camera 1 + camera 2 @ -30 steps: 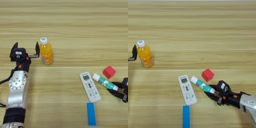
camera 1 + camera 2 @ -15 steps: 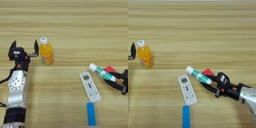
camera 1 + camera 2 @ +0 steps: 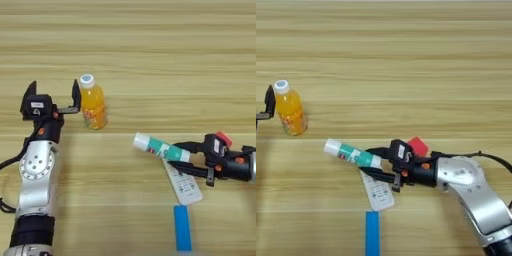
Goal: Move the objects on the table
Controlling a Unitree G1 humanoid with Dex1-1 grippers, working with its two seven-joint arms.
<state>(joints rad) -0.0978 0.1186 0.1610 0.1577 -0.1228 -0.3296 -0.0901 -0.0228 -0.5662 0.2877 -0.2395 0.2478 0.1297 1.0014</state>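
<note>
Over the white remote [image 3: 377, 189], the right gripper [image 3: 377, 168] holds the tube [image 3: 353, 153]; red cube [image 3: 417, 146] behind. Left gripper [image 3: 52, 98] wide beside the bottle [image 3: 93, 103].

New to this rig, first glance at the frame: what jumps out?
The right claw, low on the right, is shut on a white-and-green tube held out leftward above the white remote, with a red cube just behind the claw. At the left, the open left claw sits beside an upright orange-drink bottle. A blue bar lies at the bottom edge.
</note>
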